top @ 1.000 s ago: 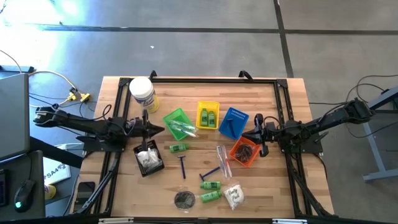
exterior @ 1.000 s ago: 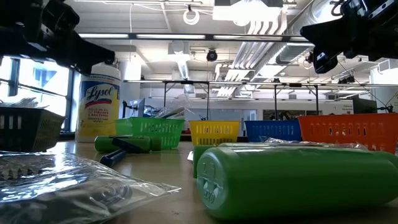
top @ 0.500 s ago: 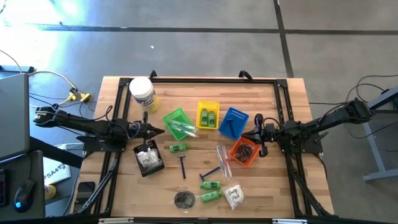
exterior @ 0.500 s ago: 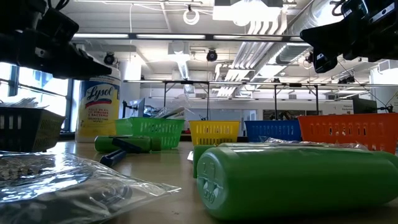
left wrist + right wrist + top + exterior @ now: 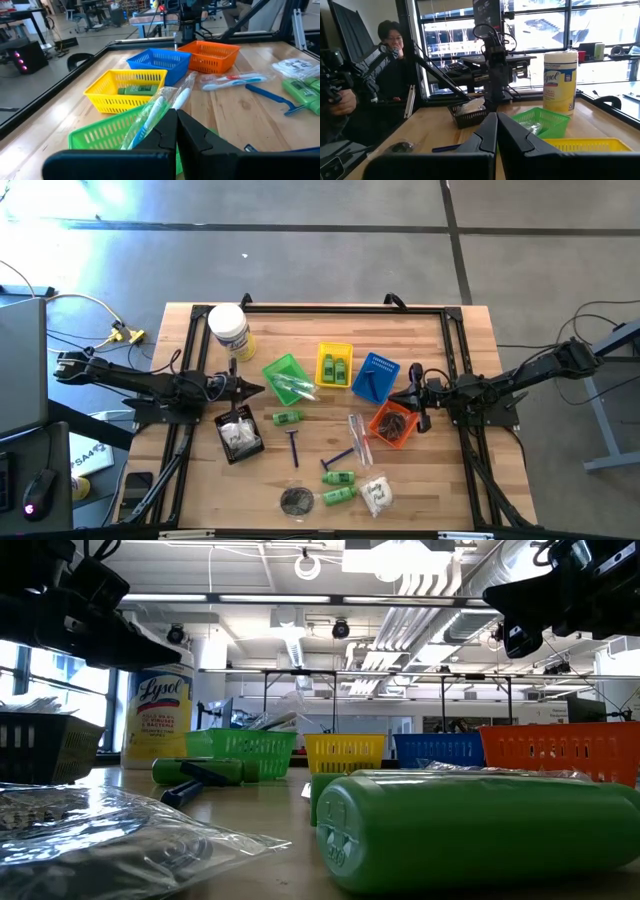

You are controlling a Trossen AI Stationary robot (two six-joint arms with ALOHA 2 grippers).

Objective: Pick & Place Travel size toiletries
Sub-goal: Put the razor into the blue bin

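Loose toiletries lie on the table's near half: a green bottle (image 5: 287,418), a dark razor (image 5: 294,447), a blue razor (image 5: 340,455), clear-wrapped sticks (image 5: 358,435), two green bottles (image 5: 338,487), a white sachet (image 5: 377,495) and a black round pouch (image 5: 295,500). My left gripper (image 5: 255,388) is shut and empty, held above the table between the green basket (image 5: 288,378) and the black basket (image 5: 239,434). Its shut fingers show in the left wrist view (image 5: 176,131). My right gripper (image 5: 395,396) is shut and empty above the orange basket's (image 5: 393,423) far left corner, and shows in the right wrist view (image 5: 496,131).
A yellow basket (image 5: 335,365) holds green bottles and a blue basket (image 5: 375,377) holds a razor. The green basket holds wrapped sticks, the black one white sachets, the orange one dark pouches. A big white Lysol jar (image 5: 229,330) stands far left. A person (image 5: 390,45) sits beyond the table.
My left gripper has sunk a little, still shut. Nothing on the table has moved.
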